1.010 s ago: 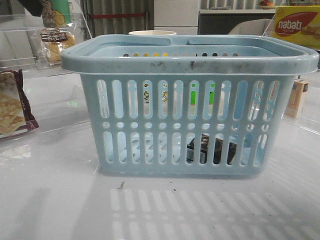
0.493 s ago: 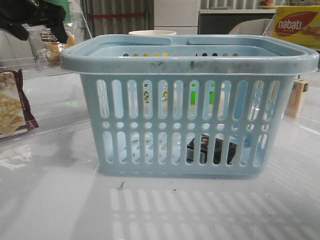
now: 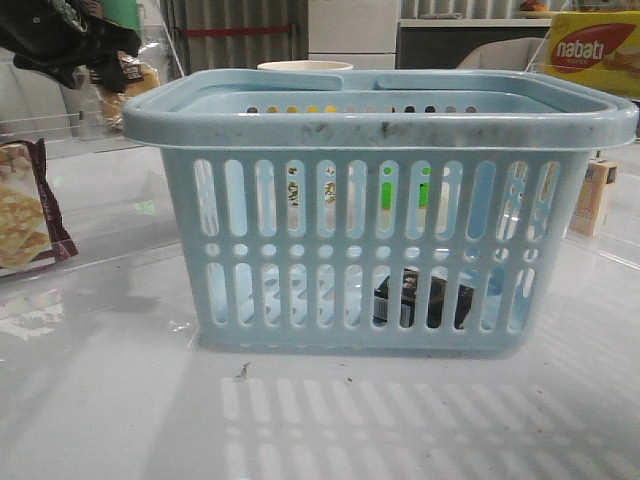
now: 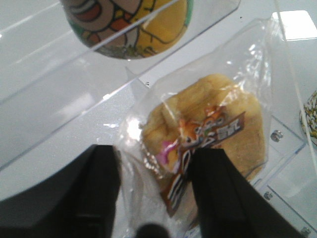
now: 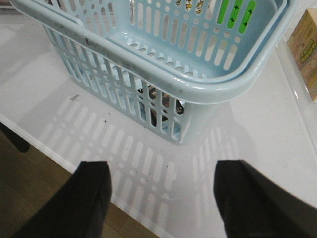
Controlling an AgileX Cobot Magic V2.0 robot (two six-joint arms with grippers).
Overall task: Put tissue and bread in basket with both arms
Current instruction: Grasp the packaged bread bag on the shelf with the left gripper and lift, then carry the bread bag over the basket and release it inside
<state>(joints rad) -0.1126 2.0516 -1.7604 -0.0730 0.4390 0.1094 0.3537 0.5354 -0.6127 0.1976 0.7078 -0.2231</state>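
On the counter point(image 3: 100, 400), the basket point(image 3: 380, 110) already held the tissue point(image 3: 420, 300). The bread point(image 4: 208, 129) remained outside, far left, between the left pincer's point(image 4: 156, 188) spread fingers, apparently ungripped. The right pincer point(image 5: 161, 198) hung wide, empty.

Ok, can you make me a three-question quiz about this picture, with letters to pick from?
1. Where is the tissue?
A. inside the basket, on its floor
B. on the table in front of it
C. in the right fingers

2. What colour is the basket?
A. red
B. light blue
C. green

3. What are the left fingers doing?
A. resting on the table
B. closed on a cup
C. sitting on both sides of the bread

Answers:
1 A: the black pack shows through the low slots.
2 B: the walls and rim are pale blue.
3 C: the left wrist view shows the wrapped bread between the two dark fingers.
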